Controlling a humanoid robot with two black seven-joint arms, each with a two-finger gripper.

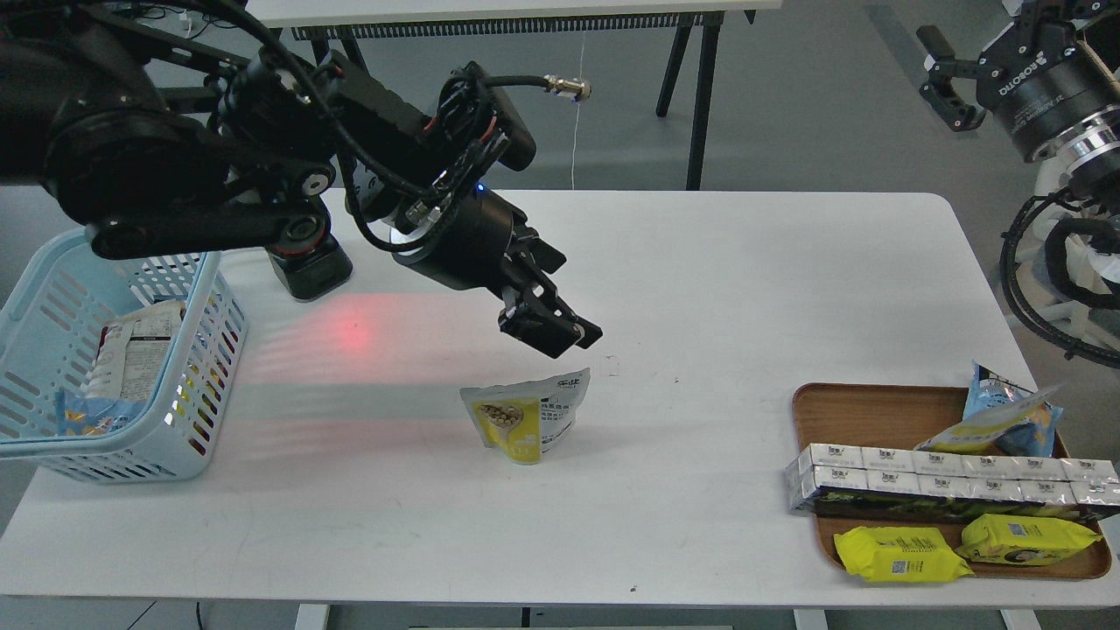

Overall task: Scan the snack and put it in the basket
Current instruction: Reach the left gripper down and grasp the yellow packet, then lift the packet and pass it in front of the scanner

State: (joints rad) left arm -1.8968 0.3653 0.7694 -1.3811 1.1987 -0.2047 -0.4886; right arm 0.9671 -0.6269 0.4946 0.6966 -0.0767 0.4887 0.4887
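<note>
The snack [526, 418], a small silver-white pouch with a yellow front panel, stands upright near the middle of the white table. My left gripper [553, 333] hangs just above and slightly behind the pouch's top right corner, apart from it. Its dark fingers cannot be told apart. The light blue basket [198, 385] stands at the table's left edge with a few packs inside. My right gripper [941, 80] is raised at the top right, beyond the table, open and empty.
The black scanner [311, 271] stands at the back left, mostly hidden by my left arm, and casts red light on the table [700, 262]. A brown wooden tray [866, 404] at the front right holds a box pack, yellow packs and a blue-and-yellow bag.
</note>
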